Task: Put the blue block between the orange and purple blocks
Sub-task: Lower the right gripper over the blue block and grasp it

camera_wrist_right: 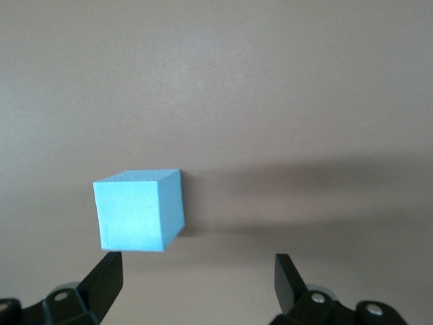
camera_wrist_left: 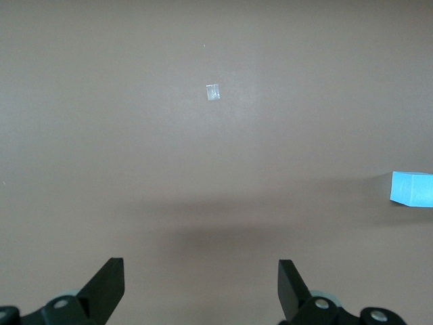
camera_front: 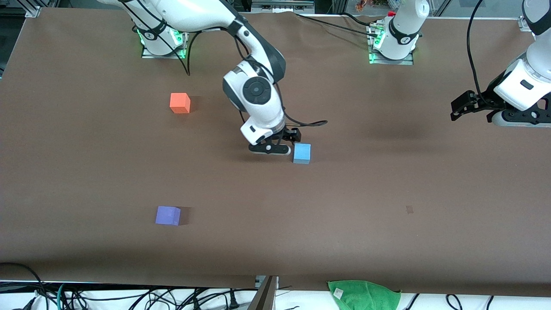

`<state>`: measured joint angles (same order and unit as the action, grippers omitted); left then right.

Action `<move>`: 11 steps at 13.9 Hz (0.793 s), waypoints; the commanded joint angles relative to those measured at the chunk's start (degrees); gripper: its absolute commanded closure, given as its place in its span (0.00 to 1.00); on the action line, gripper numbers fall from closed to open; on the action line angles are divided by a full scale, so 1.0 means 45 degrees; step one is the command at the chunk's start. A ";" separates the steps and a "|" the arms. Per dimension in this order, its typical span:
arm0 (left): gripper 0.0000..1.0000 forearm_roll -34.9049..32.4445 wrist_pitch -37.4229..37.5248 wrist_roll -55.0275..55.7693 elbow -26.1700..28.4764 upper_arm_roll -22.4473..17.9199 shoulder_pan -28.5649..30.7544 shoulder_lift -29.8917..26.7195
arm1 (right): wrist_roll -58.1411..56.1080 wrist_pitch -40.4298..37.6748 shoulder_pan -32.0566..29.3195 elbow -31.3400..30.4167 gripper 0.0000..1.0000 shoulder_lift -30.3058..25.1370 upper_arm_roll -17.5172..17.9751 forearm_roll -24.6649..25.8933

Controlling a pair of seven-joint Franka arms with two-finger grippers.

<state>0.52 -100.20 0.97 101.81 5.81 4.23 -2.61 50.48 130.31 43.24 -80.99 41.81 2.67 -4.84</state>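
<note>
Front view shows the brown table [camera_front: 387,181] with three small cubes spread across it. The blue block [camera_front: 301,153] sits on the table near the middle. The right gripper [camera_front: 275,146] is low over the table, just beside the blue block on the side toward the right arm's end. In the right wrist view its fingers [camera_wrist_right: 105,281] stand spread apart with nothing between them, and the blue block [camera_wrist_right: 139,210] lies just ahead of one fingertip, off the centre line of the gap, so it is released and grasping nothing.

The orange block [camera_front: 180,103] rests on the table toward the right arm's end, farther from the front camera than the blue block. The purple block [camera_front: 168,215] lies at about the same end, nearer to the front camera than both others. Orange and purple are well apart, with bare table between them, and the blue block is not in that gap.

The left gripper [camera_front: 462,107] waits in the air over the left arm's end of the table. The left wrist view shows its fingers [camera_wrist_left: 108,288] wide apart and empty, the blue block [camera_wrist_left: 413,188] at the picture's edge, and a small pale mark [camera_wrist_left: 213,92] on the table surface
</note>
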 commanded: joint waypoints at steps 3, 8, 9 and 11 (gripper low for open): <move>0.00 -0.0233 0.0430 -0.0156 -0.0417 -0.0002 0.0057 0.0091 | 0.1125 0.0086 0.0742 0.1509 0.00 0.1429 -0.0183 0.0488; 0.00 -0.0233 0.0469 -0.0175 -0.0866 0.0075 0.0037 0.0404 | 0.1691 0.0203 0.1327 0.4339 0.00 0.3439 -0.0337 0.0547; 0.00 -0.0233 0.0547 -0.0156 -0.0886 0.0095 -0.0002 0.0384 | 0.1654 0.0280 0.1406 0.4402 0.00 0.3598 -0.0455 0.0567; 0.00 -0.0253 0.0626 0.0038 -0.0925 0.0153 -0.0060 0.0404 | 0.1614 0.0457 0.1485 0.4383 0.00 0.3735 -0.0475 0.1052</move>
<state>0.51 -99.09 0.97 99.83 6.10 4.17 -1.80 56.37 132.15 48.87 -64.90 55.83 1.48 -2.27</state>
